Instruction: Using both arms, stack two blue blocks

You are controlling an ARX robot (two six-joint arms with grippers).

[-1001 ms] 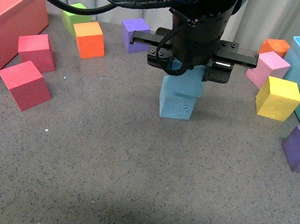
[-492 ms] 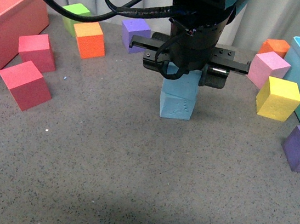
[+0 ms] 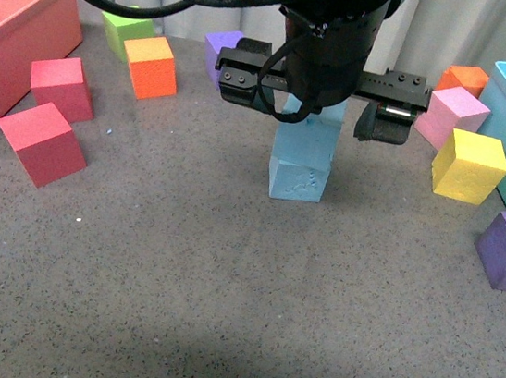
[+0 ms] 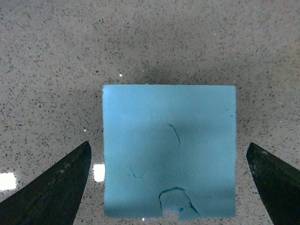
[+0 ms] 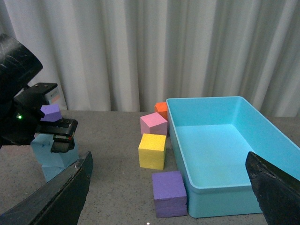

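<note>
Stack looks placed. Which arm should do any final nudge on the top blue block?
Left. The left gripper hangs open directly over the top blue block, jaws either side. The right gripper is open too, near the turquoise bin.

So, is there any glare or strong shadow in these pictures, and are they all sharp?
Left wrist view: small white glints on the speckled grey tabletop; soft shadow across the sky-blue foam cube; sharp. Front view: even light, faint shadow near the bottom edge. Right wrist view: sharp, but the black gripper fingers at the corners look blurred.
</note>
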